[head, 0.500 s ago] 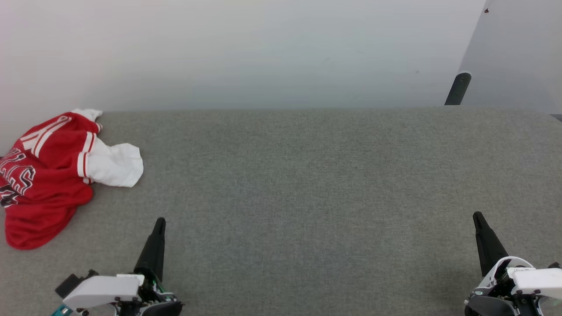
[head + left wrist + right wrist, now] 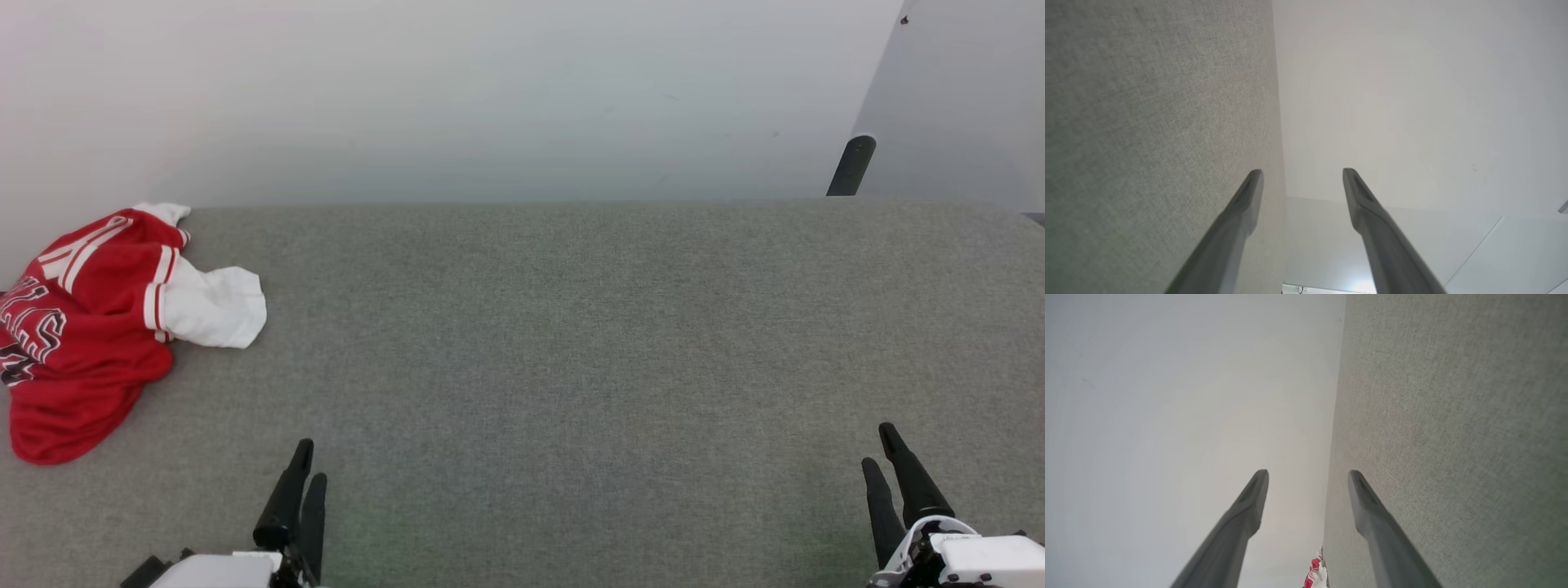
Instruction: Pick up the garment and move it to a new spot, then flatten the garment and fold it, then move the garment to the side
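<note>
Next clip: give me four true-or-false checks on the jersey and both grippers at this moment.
1. The jersey lies at the table's far left. True.
2. The left gripper grips the jersey. False: it is open, empty and apart from the jersey.
3. The right gripper is open. True.
4. The jersey is folded flat. False: it lies bunched, with one white sleeve sticking out.
</note>
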